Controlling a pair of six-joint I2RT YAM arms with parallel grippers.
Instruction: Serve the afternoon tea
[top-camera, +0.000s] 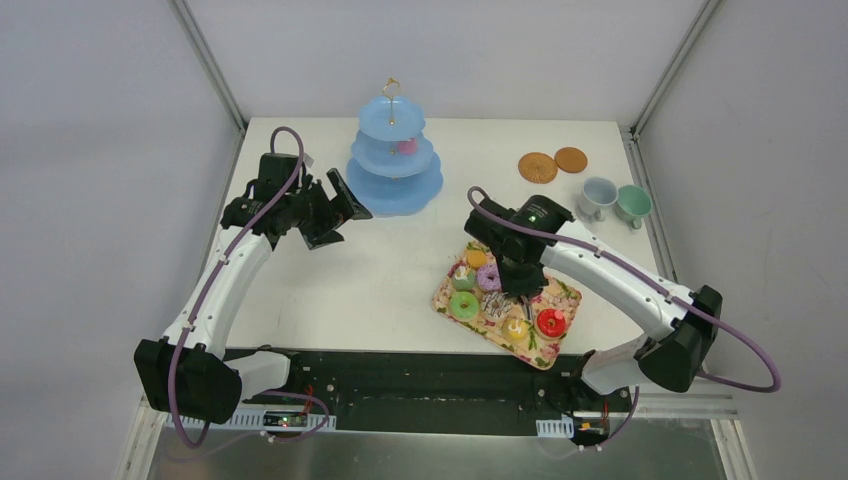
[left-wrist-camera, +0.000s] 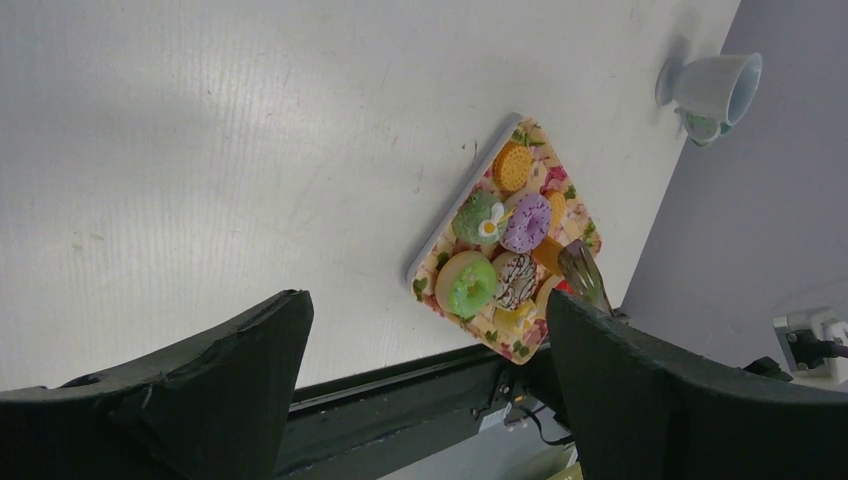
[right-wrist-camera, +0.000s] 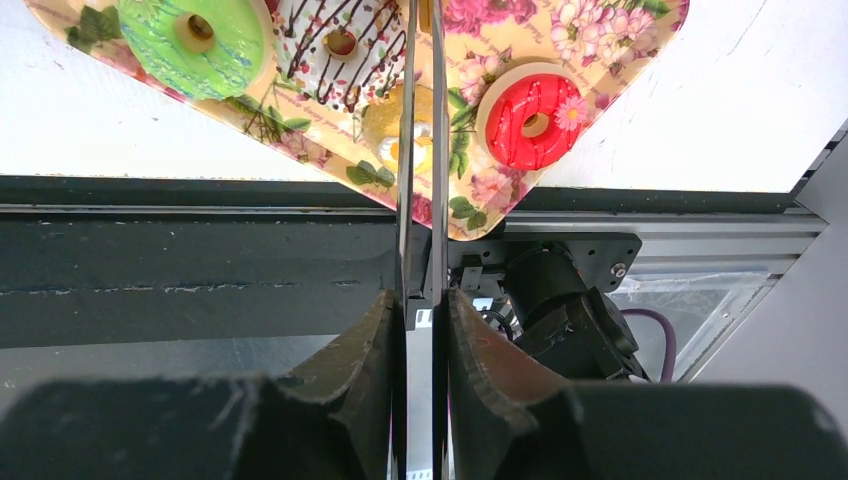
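The afternoon tea sweets lie on a flowered tray: a green donut, a purple donut, a red donut, an orange biscuit and a yellow cupcake. My right gripper hangs over the tray's middle, shut on metal tongs. The two blades run close together above the yellow cupcake, beside a chocolate-striped white donut; their tips leave the wrist view. My left gripper stands open and empty beside the blue tiered stand, which carries a pink sweet.
Two brown woven coasters lie at the back right, with a pale cup and a green cup beside them. The tray's near corner reaches the table's front edge.
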